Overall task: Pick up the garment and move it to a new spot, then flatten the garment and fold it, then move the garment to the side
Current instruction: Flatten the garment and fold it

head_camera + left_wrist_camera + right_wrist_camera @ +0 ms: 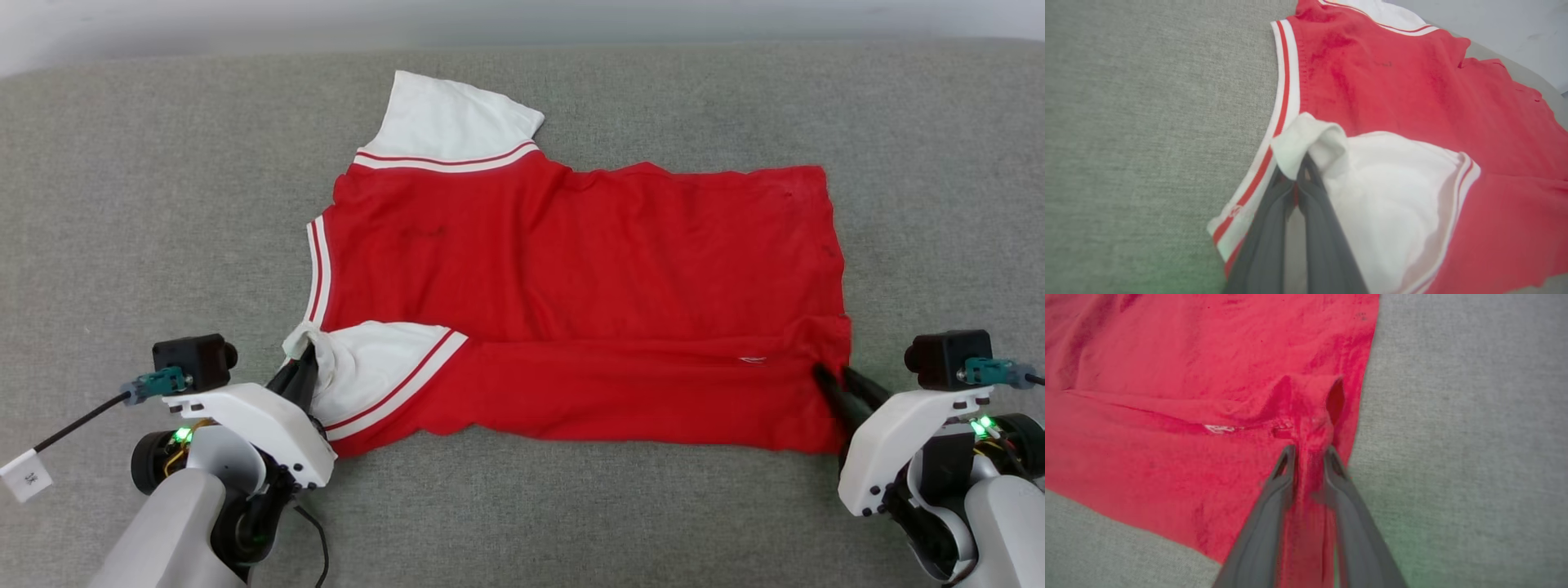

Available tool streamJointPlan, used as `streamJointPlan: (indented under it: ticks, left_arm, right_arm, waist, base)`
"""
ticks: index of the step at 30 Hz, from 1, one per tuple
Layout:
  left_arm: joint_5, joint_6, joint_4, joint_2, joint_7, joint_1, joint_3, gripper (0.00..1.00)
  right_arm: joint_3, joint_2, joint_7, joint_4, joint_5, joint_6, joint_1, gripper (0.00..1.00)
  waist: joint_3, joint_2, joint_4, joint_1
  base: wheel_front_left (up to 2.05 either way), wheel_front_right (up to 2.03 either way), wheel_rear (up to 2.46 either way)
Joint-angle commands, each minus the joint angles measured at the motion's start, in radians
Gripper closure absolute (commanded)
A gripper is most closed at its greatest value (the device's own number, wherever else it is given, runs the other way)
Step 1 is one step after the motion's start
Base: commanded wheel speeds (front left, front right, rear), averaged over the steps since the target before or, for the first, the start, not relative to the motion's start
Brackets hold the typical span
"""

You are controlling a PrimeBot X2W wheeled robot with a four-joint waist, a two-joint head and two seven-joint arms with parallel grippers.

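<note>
Garment (571, 269) — red cloth, creased rectangle.

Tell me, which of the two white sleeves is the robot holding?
The near sleeve, folded onto the red body of the jersey: the left gripper pinches its white edge. The far sleeve lies flat and untouched.

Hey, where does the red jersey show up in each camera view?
Head view: the garment lies spread across the centre.
Left wrist view: right half, white sleeve pinched by the left end effector.
Right wrist view: upper left, bunched in the right end effector.
Shared landmark: the grey fabric surface.
</note>
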Motion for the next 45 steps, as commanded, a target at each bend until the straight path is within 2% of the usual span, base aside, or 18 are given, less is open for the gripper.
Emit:
streamJointPlan:
  ticks: [1,7,13,18,22,25,30,37,38,39,40,41,42,43,45]
  left_arm:
    - [-0.002,-0.009,0.015,0.0,-0.01,-0.02,0.002,0.0]
    - [-0.024,-0.028,0.064,0.01,-0.034,-0.015,0.024,0.0]
    - [-0.03,-0.009,0.018,0.08,0.002,0.025,0.045,0.0]
    - [-0.016,0.021,-0.087,0.185,0.123,0.065,0.032,0.0]
    - [-0.053,0.027,-0.193,0.251,0.261,0.119,0.016,0.0]
    - [-0.087,0.048,-0.267,0.289,0.345,0.163,0.015,0.0]
    - [-0.131,0.081,-0.335,0.304,0.415,0.217,0.014,0.0]
    - [-0.18,0.081,-0.305,0.279,0.483,0.217,-0.005,0.0]
    - [-0.196,0.08,-0.28,0.262,0.508,0.203,-0.017,0.0]
    - [-0.206,0.077,-0.266,0.252,0.523,0.2,-0.024,0.05]
    - [-0.206,0.077,-0.266,0.252,0.523,0.2,-0.024,0.05]
    - [-0.225,0.071,-0.241,0.231,0.557,0.193,-0.042,0.7]
    - [-0.225,0.071,-0.241,0.231,0.557,0.193,-0.042,0.7]
    - [-0.238,0.067,-0.232,0.221,0.568,0.188,-0.046,1.0]
    - [-0.248,0.056,-0.219,0.208,0.582,0.184,-0.051,1.0]
  right_arm:
    - [0.007,-0.005,-0.019,0.016,0.004,-0.001,-0.013,0.0]
    - [0.022,-0.018,-0.155,0.017,0.016,-0.001,-0.014,0.0]
    - [0.015,-0.022,-0.266,-0.06,0.014,-0.001,0.027,0.0]
    - [-0.007,0.001,-0.287,-0.143,-0.002,-0.001,0.068,0.0]
    - [-0.033,0.024,-0.276,-0.209,-0.017,-0.001,0.103,0.0]
    - [-0.05,0.044,-0.271,-0.254,-0.028,-0.001,0.119,0.0]
    - [-0.069,0.075,-0.26,-0.295,-0.037,-0.001,0.129,0.0]
    - [-0.069,0.092,-0.255,-0.292,-0.032,-0.001,0.105,0.0]
    - [-0.073,0.092,-0.254,-0.288,-0.028,-0.001,0.101,0.0]
    - [-0.076,0.09,-0.252,-0.285,-0.026,-0.001,0.101,0.0]
    - [-0.076,0.09,-0.252,-0.285,-0.026,-0.001,0.101,0.0]
    - [-0.081,0.088,-0.247,-0.279,-0.024,-0.001,0.101,0.0]
    - [-0.081,0.088,-0.247,-0.279,-0.024,-0.001,0.101,0.0]
    - [-0.084,0.085,-0.243,-0.279,-0.023,-0.001,0.1,0.0]
    - [-0.093,0.083,-0.227,-0.273,-0.01,-0.001,0.103,0.0]
  waist:
    - [-0.007,0.0,0.0,-0.0002]
    - [-0.06,0.0,-0.002,-0.0002]
    - [-0.13,0.0,-0.011,-0.0002]
    - [-0.164,0.0,-0.019,-0.0002]
    - [-0.159,0.0,-0.031,-0.0002]
    - [-0.136,0.0,-0.044,-0.0002]
    - [-0.083,0.0,-0.067,-0.0002]
    - [-0.027,0.0,-0.096,-0.0002]
    - [-0.015,0.0,-0.103,-0.0002]
    - [-0.012,0.0,-0.105,-0.0002]
    - [-0.012,0.0,-0.105,-0.0002]
    - [-0.008,0.0,-0.109,-0.0002]
    - [-0.008,0.0,-0.109,-0.0002]
    - [-0.008,0.0,-0.111,-0.0002]
    - [-0.012,0.0,-0.113,-0.0002]
  base:
    - [0.0,0.0,0.0]
    - [0.0,0.0,0.0]
    - [0.0,0.0,0.0]
    - [0.0,0.0,0.0]
    - [0.0,0.0,0.0]
    - [0.0,0.0,0.0]
    - [0.0,0.0,0.0]
    - [0.0,0.0,0.0]
    - [0.0,0.0,0.0]
    - [0.0,0.0,0.0]
    - [0.0,0.0,0.0]
    - [0.0,0.0,0.0]
    - [0.0,0.0,0.0]
    - [0.0,0.0,0.0]
    - [0.0,0.0,0.0]
